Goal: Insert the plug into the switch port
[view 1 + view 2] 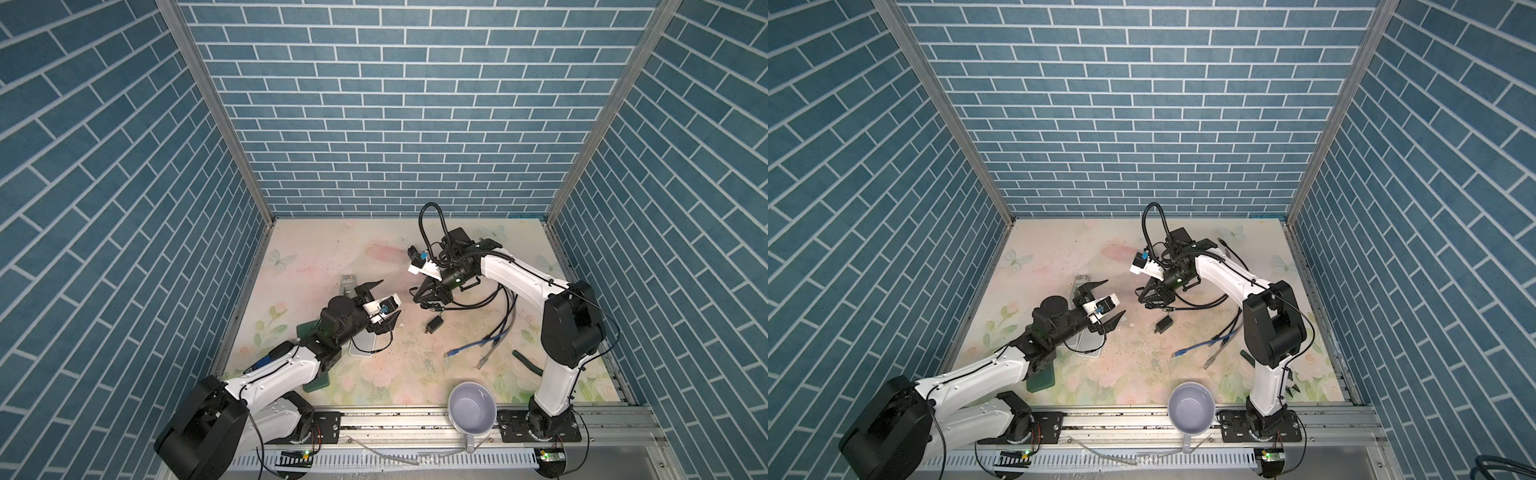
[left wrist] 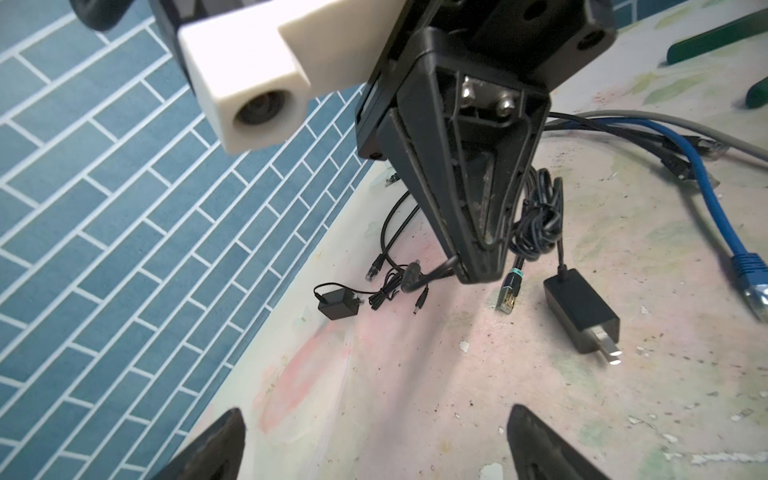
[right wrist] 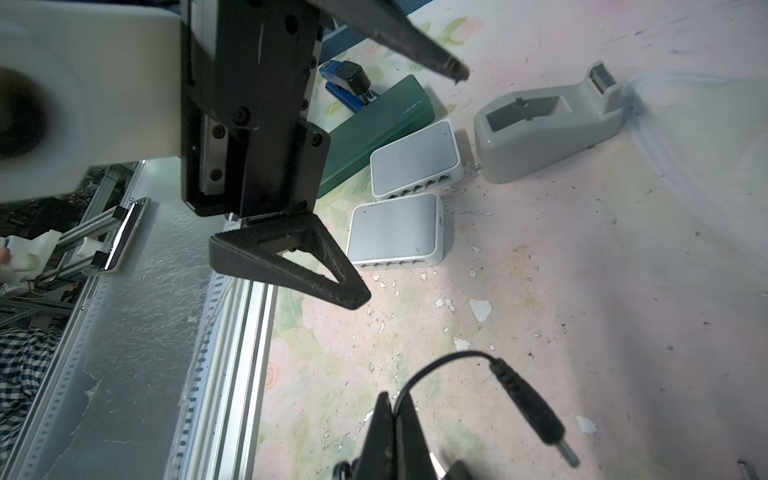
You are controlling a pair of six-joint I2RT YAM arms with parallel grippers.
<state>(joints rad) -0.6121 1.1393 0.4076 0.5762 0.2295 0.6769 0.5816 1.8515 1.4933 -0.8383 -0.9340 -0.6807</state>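
Observation:
My right gripper (image 3: 392,401) is shut on the thin black cable just behind a black barrel plug (image 3: 530,409), which hangs free above the table. Two white switches (image 3: 415,160) (image 3: 395,226) lie side by side with their port rows facing me. In both top views one switch (image 1: 365,345) (image 1: 1088,345) shows partly under the left arm. My left gripper (image 2: 374,419) (image 1: 390,304) hovers open and empty over the switches. The right gripper (image 1: 415,296) (image 1: 1139,296) faces it across a gap at mid-table.
A grey tape dispenser (image 3: 544,129), a green case (image 3: 382,120) and a blue stapler (image 3: 347,83) crowd the switches. Black adapters (image 2: 582,316) (image 2: 338,305) and blue network cables (image 1: 469,345) lie by the right arm. A pale mug (image 1: 473,407) stands at the front edge.

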